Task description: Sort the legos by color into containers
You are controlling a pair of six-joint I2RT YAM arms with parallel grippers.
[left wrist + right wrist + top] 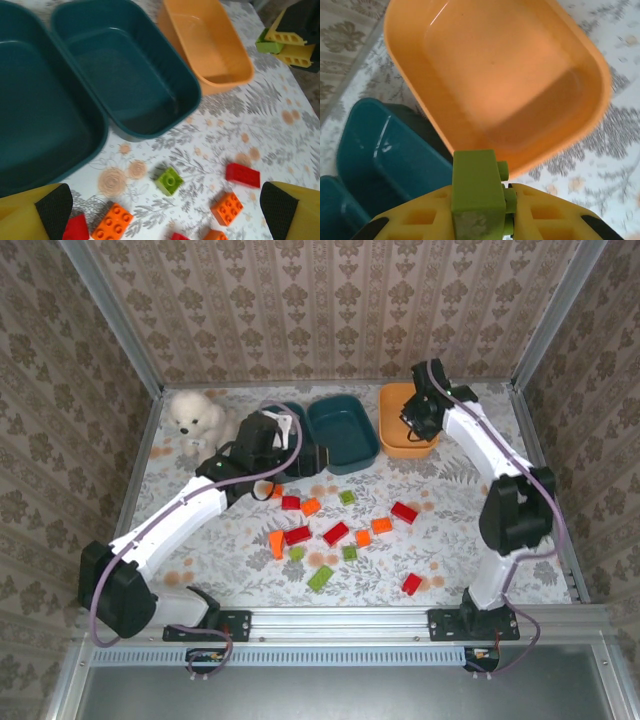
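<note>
My right gripper (413, 422) hangs over the orange tray (392, 446), shut on a light green brick (476, 192). The brick is held high above that tray (495, 75). The left wrist view shows that gripper (289, 46) and its green brick (269, 47) at the top right. My left gripper (272, 443) is open over the table beside the left teal tray (297, 410), its fingers (50, 207) wide apart with nothing between. Below it lie a green brick (168, 180), two orange bricks (112, 221) and a red one (242, 175). Both teal trays (130, 70) look bare inside.
Several red, orange and green bricks (336, 533) are scattered over the middle of the floral table, one red brick (411, 584) nearest the front. A white plush dog (195, 416) sits at the back left. Patterned walls enclose the table.
</note>
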